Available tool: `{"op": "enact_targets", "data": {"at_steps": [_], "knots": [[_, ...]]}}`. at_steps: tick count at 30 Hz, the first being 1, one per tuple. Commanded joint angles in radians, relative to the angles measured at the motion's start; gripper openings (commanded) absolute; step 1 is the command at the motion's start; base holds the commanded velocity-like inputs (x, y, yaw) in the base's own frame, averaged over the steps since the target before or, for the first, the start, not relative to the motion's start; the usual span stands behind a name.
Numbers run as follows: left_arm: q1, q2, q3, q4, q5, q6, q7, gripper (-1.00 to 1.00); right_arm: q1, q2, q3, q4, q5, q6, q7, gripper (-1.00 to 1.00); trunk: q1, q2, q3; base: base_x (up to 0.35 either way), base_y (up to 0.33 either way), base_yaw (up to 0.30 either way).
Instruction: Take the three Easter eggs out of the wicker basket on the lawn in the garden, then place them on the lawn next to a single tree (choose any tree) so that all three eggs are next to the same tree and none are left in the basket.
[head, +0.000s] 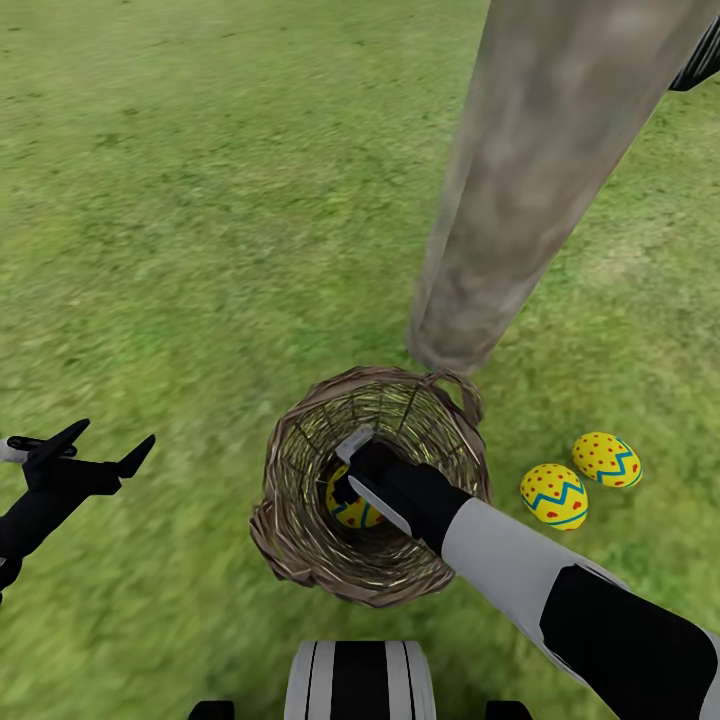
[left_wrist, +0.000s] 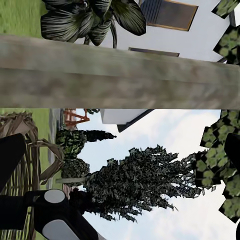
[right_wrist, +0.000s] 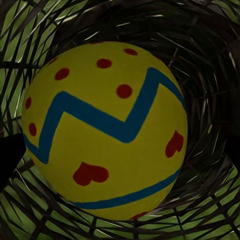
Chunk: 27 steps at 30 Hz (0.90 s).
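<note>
**Last egg in the basket beside the tree**

Lawn (head: 150, 200); tree trunk (head: 540, 180) rising from it. Wicker basket (head: 300, 540) at the trunk's foot, holding one egg (head: 352, 512). Right gripper (head: 352, 478) reaches inside around that egg; grip cannot be judged. Two eggs (head: 555, 496) (head: 607, 459) lie on grass beside the trunk. Left gripper (head: 105, 447), well away from the trunk, fingers spread, empty.

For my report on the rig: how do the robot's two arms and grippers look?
The right arm has a pale grey forearm section, black beyond it, ending in a black gripper with grey panels. The left gripper is black with thin pointed fingers. No cables or markings show.
</note>
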<state>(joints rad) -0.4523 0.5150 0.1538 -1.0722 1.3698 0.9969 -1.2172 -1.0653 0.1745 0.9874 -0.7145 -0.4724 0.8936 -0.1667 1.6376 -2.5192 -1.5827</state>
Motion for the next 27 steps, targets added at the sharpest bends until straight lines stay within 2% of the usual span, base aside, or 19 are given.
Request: {"op": "enact_targets", "data": {"at_steps": [1, 8, 11, 19, 22, 27], "knots": [[0.000, 0.000, 0.000, 0.000, 0.003, 0.006, -0.001, 1.00, -0.001, 0.000, 0.004, 0.000, -0.011, 0.002, -0.010, 1.00, 0.000, 0.000, -0.001, 0.000, 0.000, 0.000], [0.000, 0.000, 0.000, 0.000, 0.004, 0.006, -0.002, 1.00, -0.001, 0.000, 0.003, 0.000, -0.011, 0.002, -0.010, 1.00, 0.000, 0.000, -0.001, 0.000, 0.000, 0.000], [0.000, 0.000, 0.000, -0.001, 0.004, 0.006, -0.002, 1.00, -0.001, 0.000, 0.002, -0.001, -0.009, 0.002, -0.009, 1.00, 0.001, -0.001, -0.012, 0.000, 0.000, 0.000], [0.000, 0.001, 0.000, -0.001, 0.004, 0.006, -0.002, 1.00, -0.001, 0.000, 0.002, -0.033, -0.009, -0.001, -0.008, 1.00, 0.002, -0.001, -0.020, 0.000, 0.000, 0.000], [0.000, 0.001, 0.000, -0.001, 0.004, 0.006, -0.002, 1.00, 0.000, 0.000, 0.002, -0.034, -0.009, -0.001, -0.008, 1.00, 0.003, -0.002, -0.032, 0.000, 0.000, 0.000], [0.000, 0.001, 0.000, 0.000, 0.004, 0.006, -0.002, 1.00, -0.001, 0.000, 0.002, -0.034, -0.009, -0.001, -0.008, 1.00, 0.003, -0.002, -0.032, 0.000, 0.000, 0.000]]}}
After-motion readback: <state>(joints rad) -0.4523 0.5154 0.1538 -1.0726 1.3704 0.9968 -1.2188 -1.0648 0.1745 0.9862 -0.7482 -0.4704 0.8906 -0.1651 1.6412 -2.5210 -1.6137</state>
